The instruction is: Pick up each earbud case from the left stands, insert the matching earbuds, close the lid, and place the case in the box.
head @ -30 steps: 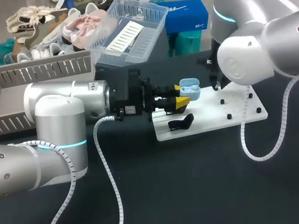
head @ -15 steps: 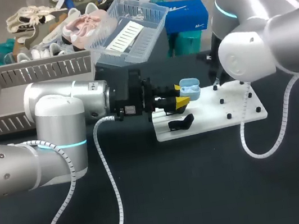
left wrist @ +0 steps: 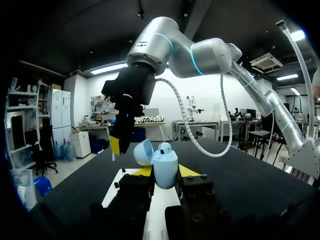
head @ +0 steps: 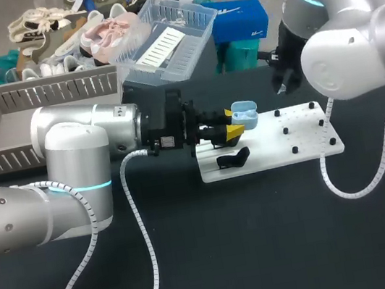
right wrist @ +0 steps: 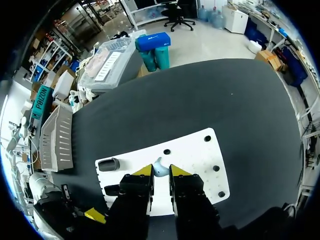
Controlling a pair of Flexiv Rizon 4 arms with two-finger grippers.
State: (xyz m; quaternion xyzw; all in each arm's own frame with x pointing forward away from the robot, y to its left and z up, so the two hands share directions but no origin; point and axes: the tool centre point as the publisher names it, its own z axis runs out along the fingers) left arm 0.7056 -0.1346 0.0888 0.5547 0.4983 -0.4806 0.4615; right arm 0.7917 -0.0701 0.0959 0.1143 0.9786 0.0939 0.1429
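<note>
The left gripper clamps the open blue case over the white board's far-left corner, mouth up, while the right gripper, pinching a pale earbud, hangs right of and beyond it — so the earbud likely travels left and down.

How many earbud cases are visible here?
1. An open light blue plastic earbud case is held in the left tool. Others may be hidden.
</note>
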